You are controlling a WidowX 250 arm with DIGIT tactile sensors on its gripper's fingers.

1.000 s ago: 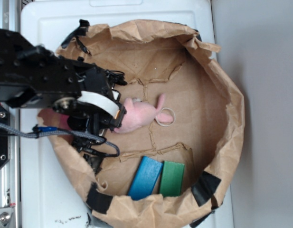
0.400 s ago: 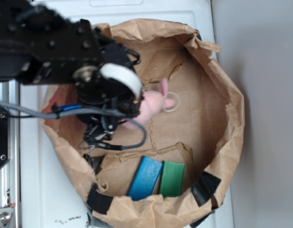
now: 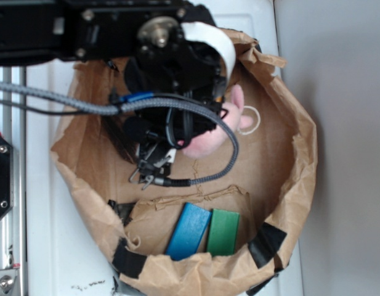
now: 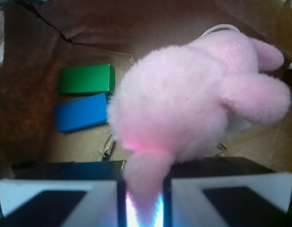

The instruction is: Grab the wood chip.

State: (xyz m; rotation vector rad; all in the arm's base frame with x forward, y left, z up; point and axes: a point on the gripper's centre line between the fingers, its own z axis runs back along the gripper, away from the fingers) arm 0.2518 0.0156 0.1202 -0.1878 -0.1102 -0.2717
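Pink plush [image 4: 193, 94] pinched by a limb in the gripper [image 4: 143, 201], jaws clenched on it; wood chip [image 3: 119, 139] probably the dark sliver behind the jaws, long axis roughly upright in the exterior view.

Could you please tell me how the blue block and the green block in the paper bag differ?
The blue block is blue and looks longer; the green block is green and looks shorter. In the exterior view the blue block lies tilted, while the green block sits almost straight. Both are smooth rectangular blocks lying flat side by side, close together, on the floor of the paper bag.
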